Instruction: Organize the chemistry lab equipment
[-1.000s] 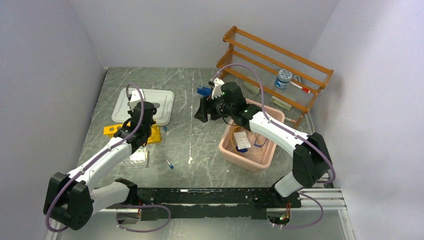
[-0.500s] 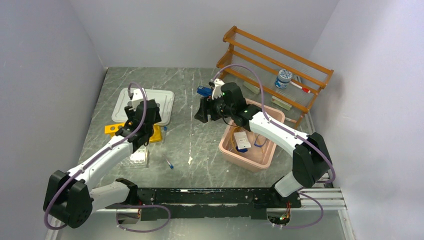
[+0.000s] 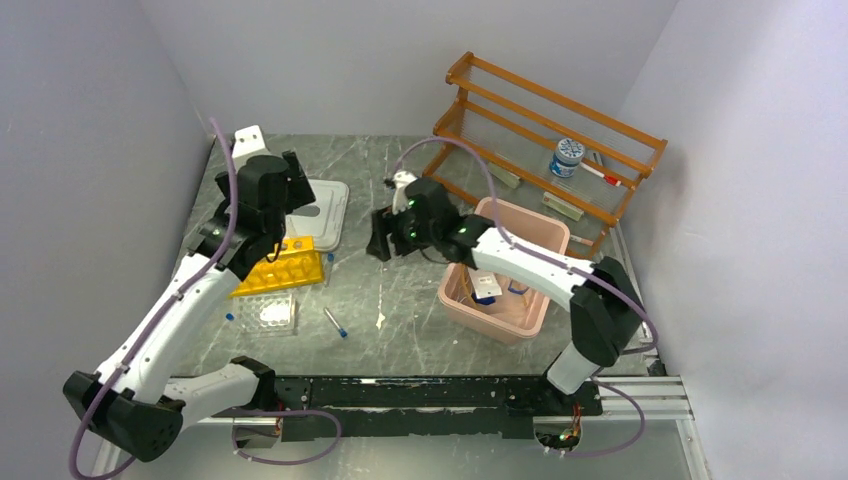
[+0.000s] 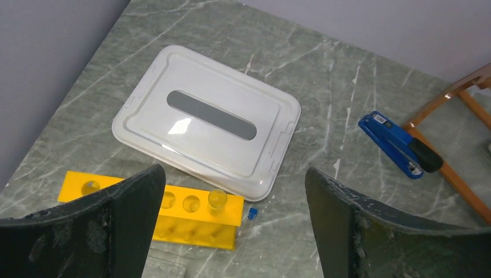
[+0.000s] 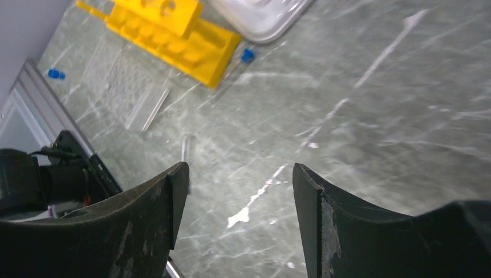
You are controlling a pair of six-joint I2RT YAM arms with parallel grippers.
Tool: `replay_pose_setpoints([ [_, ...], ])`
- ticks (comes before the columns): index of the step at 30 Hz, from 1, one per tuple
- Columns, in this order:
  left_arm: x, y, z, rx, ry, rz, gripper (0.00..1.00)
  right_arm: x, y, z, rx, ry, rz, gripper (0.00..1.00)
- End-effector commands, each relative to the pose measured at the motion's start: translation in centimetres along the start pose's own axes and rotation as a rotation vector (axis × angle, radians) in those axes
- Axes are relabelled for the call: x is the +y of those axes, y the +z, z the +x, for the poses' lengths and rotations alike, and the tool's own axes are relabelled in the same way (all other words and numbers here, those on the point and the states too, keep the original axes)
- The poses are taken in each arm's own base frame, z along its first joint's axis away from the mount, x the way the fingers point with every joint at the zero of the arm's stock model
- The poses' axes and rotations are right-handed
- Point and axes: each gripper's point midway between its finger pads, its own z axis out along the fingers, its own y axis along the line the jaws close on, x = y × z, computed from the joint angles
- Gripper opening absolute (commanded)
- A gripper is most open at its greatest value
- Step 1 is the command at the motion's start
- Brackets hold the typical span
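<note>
Well, the left fingers (image 4: 116,226) are spread wide, and nothing is between them. They hang in the air over the tabletop (image 4: 324,87). In the left wrist view a yellow rack (image 4: 191,211) lies just past the gap, at 6 o'clock in the picture. What looks like a clear tube (image 4: 217,198) stands in one of its holes. A small blue cap (image 4: 252,214) lies on the tabletop just beside the rack's end, at 3 o'clock from it. A white lid (image 4: 208,139) lies flat at 12 o'clock from the rack, right next to it. A blue stapler (image 4: 396,145) lies at 3 o'clock from the lid, near the foot of a wooden shelf (image 4: 463,92).

The right fingers (image 5: 145,226) are wide apart too, and they hold nothing. They hang over bare tabletop.

In the top view a loose blue-capped tube (image 3: 335,322) lies on its side at 7 o'clock from the right fingers, well apart from them. A clear tray (image 3: 268,313) sits at 9 o'clock from that tube, just beside the near side of the yellow rack.

A pink bin (image 3: 540,300) sits at 4 o'clock from the right fingers, partly under the right arm. A white flat packet (image 3: 484,283) lies inside it. The blue-framed goggles (image 3: 514,290) lie next to the packet, partly hidden by the arm. A blue-capped bottle (image 3: 567,155) stands on the wooden shelf, at 1 o'clock from the bin.
</note>
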Motion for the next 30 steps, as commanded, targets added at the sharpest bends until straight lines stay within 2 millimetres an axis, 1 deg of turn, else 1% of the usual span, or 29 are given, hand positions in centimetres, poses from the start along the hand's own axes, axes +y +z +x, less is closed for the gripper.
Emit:
replay_pose_setpoints([
  [1,0.8,-2.7,-1.4,0.049,-0.005,0.028,0.93,3.2,2.3,3.1,0.085,-0.035,0.045,0.68],
  [2,1.1,-3.1,-1.1,0.071,-0.010,0.022,0.92,4.1,2.8,4.1,0.109,-0.055,0.046,0.68],
  [3,1.7,-3.5,-0.4,0.107,-0.015,0.005,0.92,5.5,3.4,5.4,0.139,-0.085,0.040,0.68],
  [5,2.5,-4.0,1.7,0.181,-0.008,-0.014,0.90,7.0,4.4,7.6,0.194,-0.124,0.044,0.68],
  [6,3.2,-4.3,2.7,0.211,-0.010,-0.035,0.90,7.4,5.0,9.1,0.236,-0.135,0.046,0.68],
  [8,4.5,-4.8,4.6,0.259,-0.014,-0.067,0.88,8.6,5.8,11.1,0.281,-0.150,0.034,0.68],
  [10,5.3,-5.3,5.9,0.290,-0.026,-0.075,0.84,9.8,6.5,12.8,0.308,-0.182,0.014,0.67],
  [12,6.3,-5.8,6.8,0.307,-0.048,-0.101,0.72,11.1,7.1,14.5,0.331,-0.244,-0.016,0.67],
  [14,7.1,-6.1,7.5,0.311,-0.075,-0.122,0.64,11.3,7.8,16.0,0.350,-0.297,0.010,0.66],
  [16,7.5,-6.3,8.3,0.325,-0.095,-0.134,0.57,11.1,8.6,17.5,0.379,-0.317,0.033,0.63],
  [17,7.7,-6.3,8.9,0.337,-0.101,-0.138,0.55,11.0,8.8,18.0,0.389,-0.322,0.045,0.59],
  [19,7.9,-6.3,10.2,0.377,-0.103,-0.143,0.52,10.3,9.2,18.8,0.403,-0.334,0.087,0.52],
  [21,7.9,-6.2,11.1,0.406,-0.110,-0.150,0.51,9.6,9.5,19.5,0.411,-0.344,0.121,0.47],
  [22,7.8,-6.1,11.2,0.412,-0.114,-0.145,0.51,9.2,9.7,19.7,0.412,-0.350,0.138,0.45],
  [25,7.1,-5.7,10.6,0.401,-0.129,-0.126,0.50,7.8,10.0,20.2,0.414,-0.360,0.202,0.35],
  [27,7.1,-5.3,10.3,0.402,-0.124,-0.136,0.50,7.0,10.0,20.5,0.419,-0.367,0.244,0.29],
  [30,7.2,-4.9,10.4,0.412,-0.124,-0.145,0.50,5.9,9.9,20.6,0.414,-0.385,0.286,0.16],
])
